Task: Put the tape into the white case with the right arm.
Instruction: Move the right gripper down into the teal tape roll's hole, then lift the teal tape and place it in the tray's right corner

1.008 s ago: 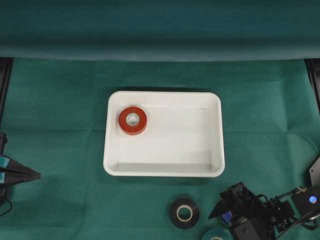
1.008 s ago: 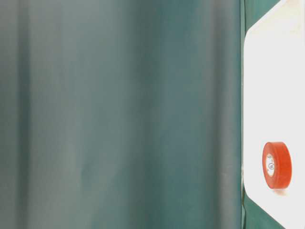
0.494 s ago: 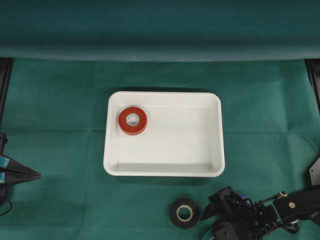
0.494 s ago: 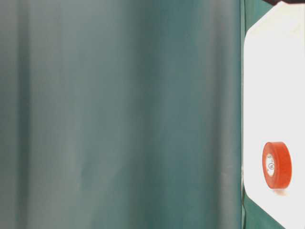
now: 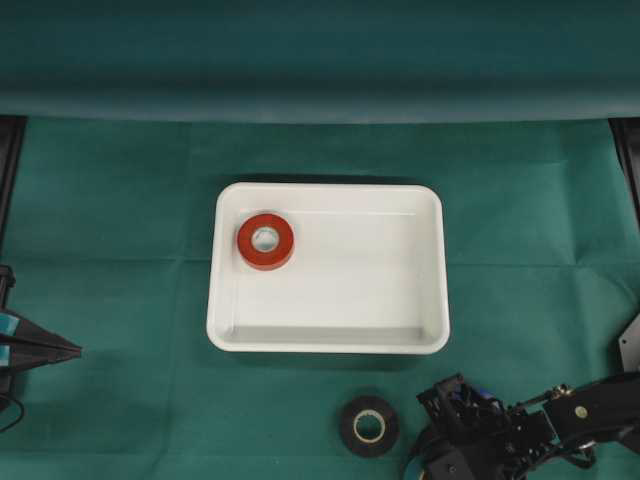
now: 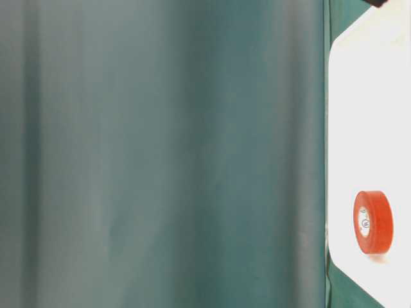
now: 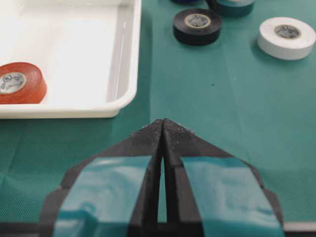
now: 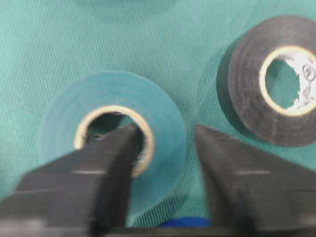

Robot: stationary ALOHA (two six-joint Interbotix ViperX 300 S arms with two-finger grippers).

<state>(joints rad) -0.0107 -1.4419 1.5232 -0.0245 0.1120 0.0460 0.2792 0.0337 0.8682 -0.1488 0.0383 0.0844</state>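
Observation:
A teal tape roll (image 8: 165,106) lies flat on the green cloth under my right gripper (image 8: 165,131). The gripper's jaws straddle the roll's wall: one finger (image 8: 118,148) is in the hole, the other (image 8: 222,158) stands outside with cloth showing between it and the roll. A black tape roll (image 8: 247,84) lies just to the left. In the overhead view the right gripper (image 5: 440,450) covers the teal roll near the front edge. The white case (image 5: 328,343) holds a red tape roll (image 5: 265,241). My left gripper (image 7: 163,123) is shut and empty.
The black roll (image 5: 369,425) lies between the case and the front edge, left of the right gripper. A white tape roll (image 7: 286,37) lies nearer the front edge. The left gripper (image 5: 70,349) rests at the left edge. A green backdrop rises behind.
My right arm has moved down, and now covers the teal roll in the overhead view. The case, red roll, black roll and left gripper have not moved.

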